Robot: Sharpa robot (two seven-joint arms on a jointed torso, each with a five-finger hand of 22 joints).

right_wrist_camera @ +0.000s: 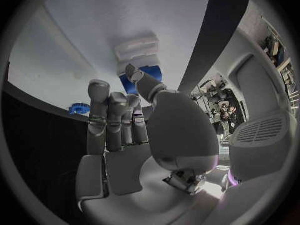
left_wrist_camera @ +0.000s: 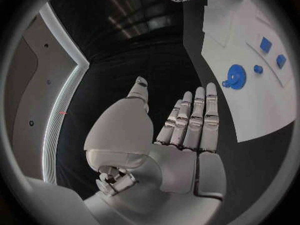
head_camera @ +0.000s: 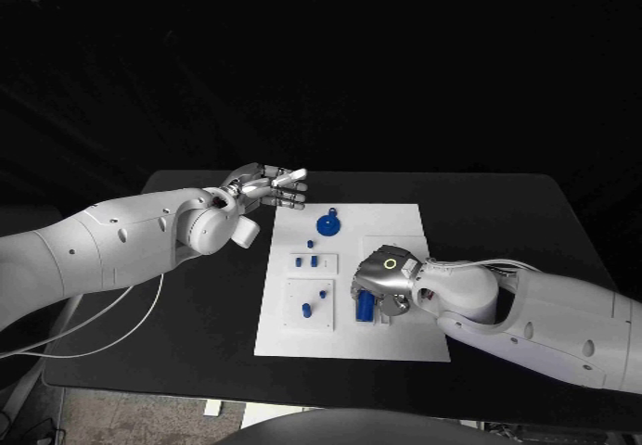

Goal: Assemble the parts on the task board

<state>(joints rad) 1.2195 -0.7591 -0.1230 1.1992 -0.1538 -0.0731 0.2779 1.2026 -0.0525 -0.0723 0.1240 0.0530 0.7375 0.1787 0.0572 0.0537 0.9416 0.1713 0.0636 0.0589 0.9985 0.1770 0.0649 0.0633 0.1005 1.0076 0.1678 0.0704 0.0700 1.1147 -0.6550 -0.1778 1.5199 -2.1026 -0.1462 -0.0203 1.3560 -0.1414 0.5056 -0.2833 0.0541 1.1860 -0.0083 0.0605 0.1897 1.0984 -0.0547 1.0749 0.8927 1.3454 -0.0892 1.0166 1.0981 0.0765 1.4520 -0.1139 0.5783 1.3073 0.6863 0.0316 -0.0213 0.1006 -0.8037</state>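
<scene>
Head view: my right hand (head_camera: pixel 381 278) sits over a blue cylinder part (head_camera: pixel 364 305) on the flat white task board (head_camera: pixel 402 343); most parts stand in their plates.
Left wrist view: my left hand (left_wrist_camera: pixel 181 130) spread, empty, off-board.
Right wrist view: fingers touch the cylinder; grip unclear.

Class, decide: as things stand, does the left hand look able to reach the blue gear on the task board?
Probably yes. The left hand hovers open beside the task board, the blue gear lies nearby, and nothing stands between them.
</scene>
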